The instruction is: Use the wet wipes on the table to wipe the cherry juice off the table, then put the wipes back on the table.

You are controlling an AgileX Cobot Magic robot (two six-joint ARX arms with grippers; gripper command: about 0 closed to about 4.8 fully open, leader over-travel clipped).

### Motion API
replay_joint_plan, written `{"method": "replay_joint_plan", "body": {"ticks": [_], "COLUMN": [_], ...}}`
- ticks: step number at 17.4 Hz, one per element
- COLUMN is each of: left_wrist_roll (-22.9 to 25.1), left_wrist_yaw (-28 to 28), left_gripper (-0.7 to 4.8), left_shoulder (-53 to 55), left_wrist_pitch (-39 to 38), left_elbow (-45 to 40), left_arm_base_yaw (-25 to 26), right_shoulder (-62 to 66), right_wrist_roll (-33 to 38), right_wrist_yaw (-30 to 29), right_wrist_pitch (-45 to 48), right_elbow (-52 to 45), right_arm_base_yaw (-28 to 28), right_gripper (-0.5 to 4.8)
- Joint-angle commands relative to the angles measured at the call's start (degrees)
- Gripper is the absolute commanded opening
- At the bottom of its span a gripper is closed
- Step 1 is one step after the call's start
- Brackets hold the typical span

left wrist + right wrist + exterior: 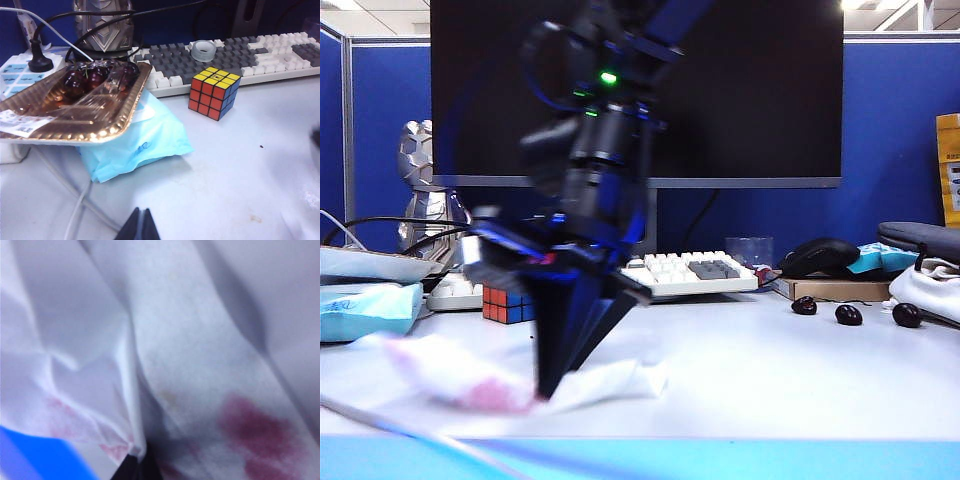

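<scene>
right gripper [548, 385]: jaws clenched on stained wipe [470, 375], near-left table [770, 370] | left gripper [141, 227]: jaws clenched, holding nothing

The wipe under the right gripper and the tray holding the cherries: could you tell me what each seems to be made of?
The wipe, pinched in the shut right gripper near the table's front edge, looks like soft, matte nonwoven fabric: it creases limply and has soaked up red stains. The tray looks like glossy gold foil-faced card or plastic, with mirror-like reflections and an embossed rim. The left gripper, shut, hangs above the table.
</scene>
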Motion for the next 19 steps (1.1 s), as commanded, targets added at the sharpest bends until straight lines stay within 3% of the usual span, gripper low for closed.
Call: {"method": "replay_joint_plan", "body": {"ticks": [1,3,8,9,11,16,19], "left_wrist_roll": [-0.2,-0.2,-0.2,-0.2,-0.2,-0.2,-0.2], "left_wrist_yaw": [0.2,0.2,0.2,0.2,0.2,0.2,0.2], "left_gripper": [-0.02,-0.02,-0.02,-0.02,-0.02,-0.02,-0.02], "left_shoulder": [-0.2,-0.2,-0.2,-0.2,-0.2,-0.2,-0.2], "left_wrist_pitch": [-0.6,-0.6,-0.6,-0.6,-0.6,-0.6,-0.6], "left_elbow": [0.0,0.0,0.0,0.0,0.0,0.0,0.0], "left_arm_base_yaw": [0.1,0.1,0.1,0.1,0.1,0.1,0.1], "right_shoulder": [1.4,1.4,1.4,1.4,1.4,0.9,0.8], "right_wrist_roll": [0.0,1.6,2.8,3.0,3.1,3.5,7.1], "right_wrist_yaw": [13.5,19.0,19.6,19.8,19.4,13.5,13.6], "right_wrist_pitch": [-2.3,-2.6,-1.7,1.0,5.8,20.9,24.0], "right_elbow": [-4.8,-7.9,-9.0,-9.0,-8.9,-8.0,-5.5], "right_arm_base_yaw": [1.5,-0.4,-11.4,-15.6,-18.8,-18.3,-17.9], "right_gripper": [-0.01,-0.01,-0.01,-0.01,-0.01,-0.01,-0.01]}}
